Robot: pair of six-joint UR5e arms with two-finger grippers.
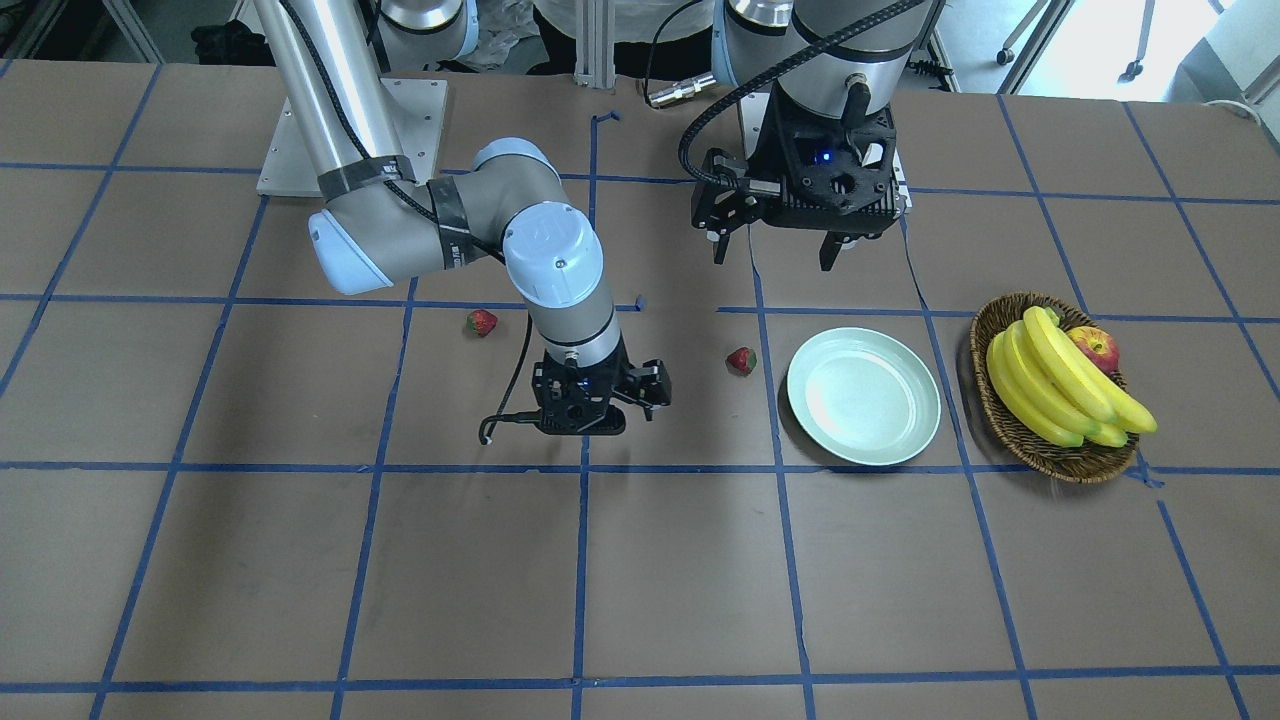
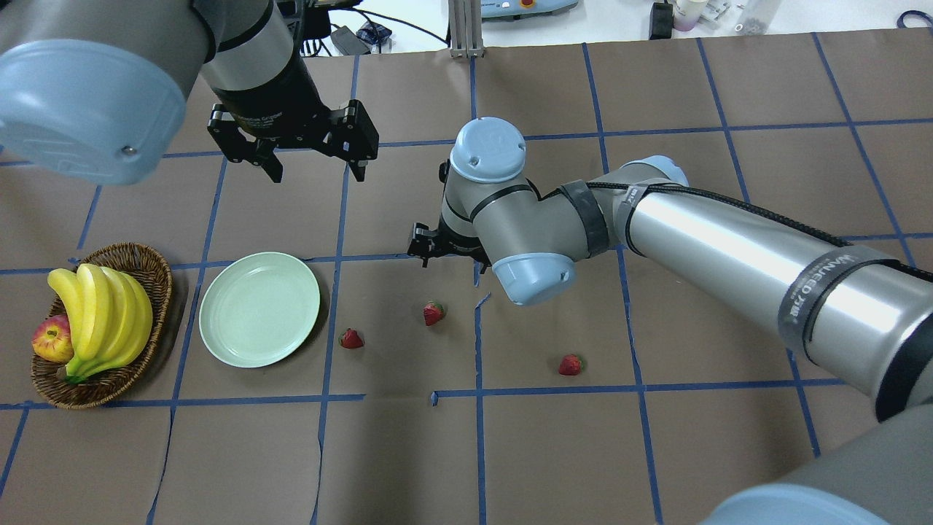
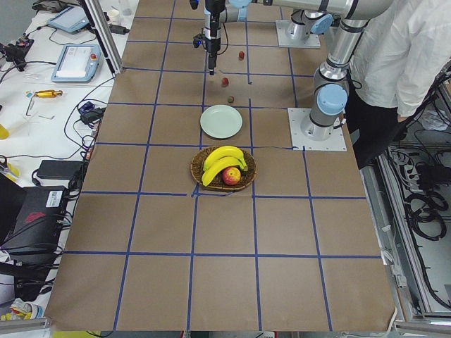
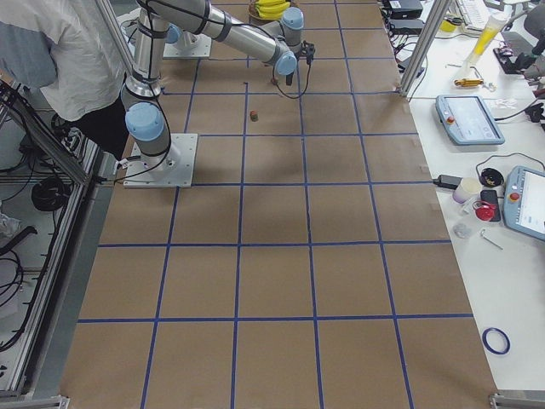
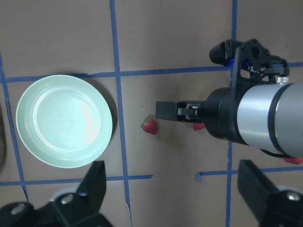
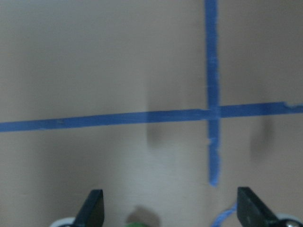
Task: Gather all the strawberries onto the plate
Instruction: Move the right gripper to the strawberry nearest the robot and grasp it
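While both arms hang over the desk (image 2: pixel 554 452), all three berries lie loose on the brown paper, outside the plate (image 2: pixel 259 308). This is the view from over the robot's shoulders. Nearest, one strawberry (image 2: pixel 571 364) sits alone, well apart from the plate, out at its three o'clock. Next comes a second strawberry (image 2: pixel 351 338), just beside the plate's rim between three and four o'clock and not touching it. A third strawberry (image 2: pixel 434 313) lies a touch farther out, around two o'clock of the second.

At the third's twelve o'clock the right pincer (image 6: pixel 169 198) points down, fingers spread wide and holding nothing. Its own camera shows only a blurred green scrap at the bottom edge.

Over at the plate's nine o'clock, a wicker basket (image 2: pixel 157 266) carries bananas (image 2: pixel 102 313) and an apple (image 2: pixel 51 339). Farthest out, at the plate's one o'clock, the left pincer (image 2: pixel 318 173) hangs off the desk, spread wide, empty.
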